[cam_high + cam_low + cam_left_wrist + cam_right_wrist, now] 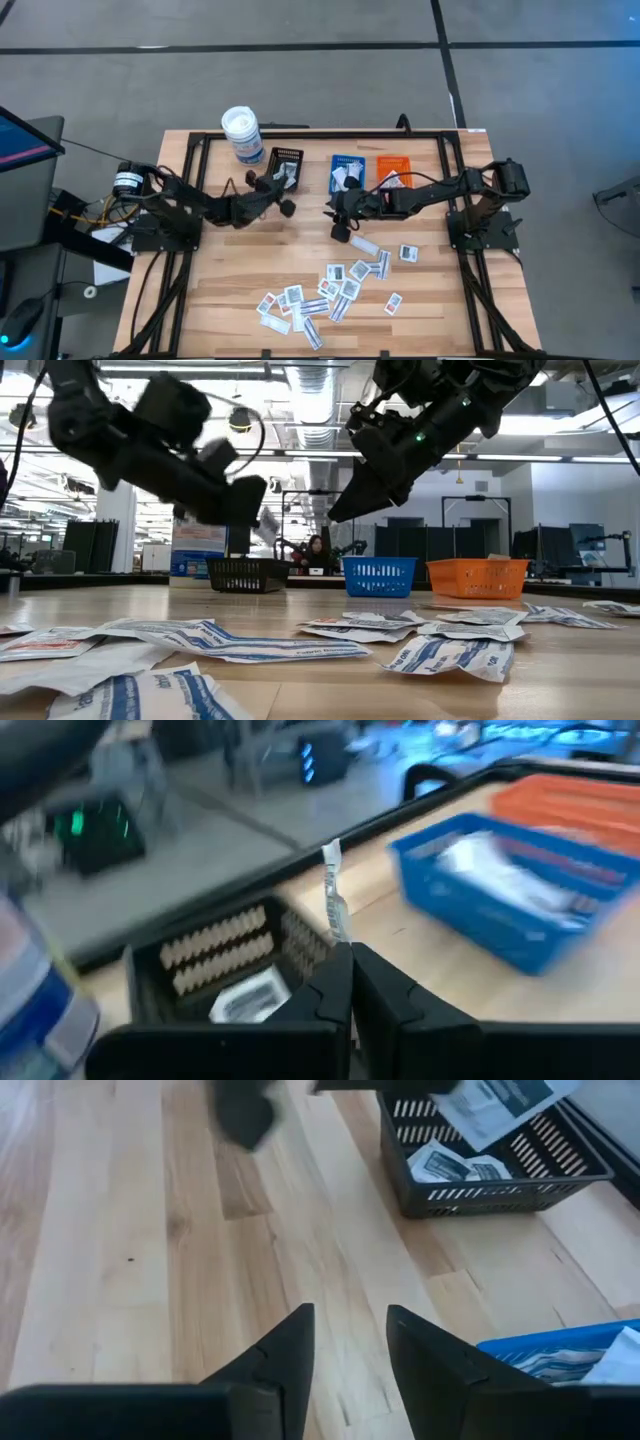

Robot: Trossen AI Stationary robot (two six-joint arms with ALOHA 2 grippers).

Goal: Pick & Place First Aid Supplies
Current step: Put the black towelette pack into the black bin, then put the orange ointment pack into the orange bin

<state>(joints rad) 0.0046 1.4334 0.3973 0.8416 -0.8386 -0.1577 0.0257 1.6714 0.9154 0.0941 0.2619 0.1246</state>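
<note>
From above, I saw the left gripper over the black tray near the tabletop's far edge, and loose packets scattered toward the near edge. My left wrist camera showed the fingers pinching one packet upright. My right wrist camera showed the right gripper spread, holding nothing, beside the blue tray.

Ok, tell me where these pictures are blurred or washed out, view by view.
Left wrist view: smeared throughout, the black tray and blue tray soft-edged. Low view: nearest packets out of focus, the left arm streaked, ceiling lights glaring. Right wrist view: right gripper crisp, the dark shape at the top blurred. High view: evenly lit and sharp.
</note>
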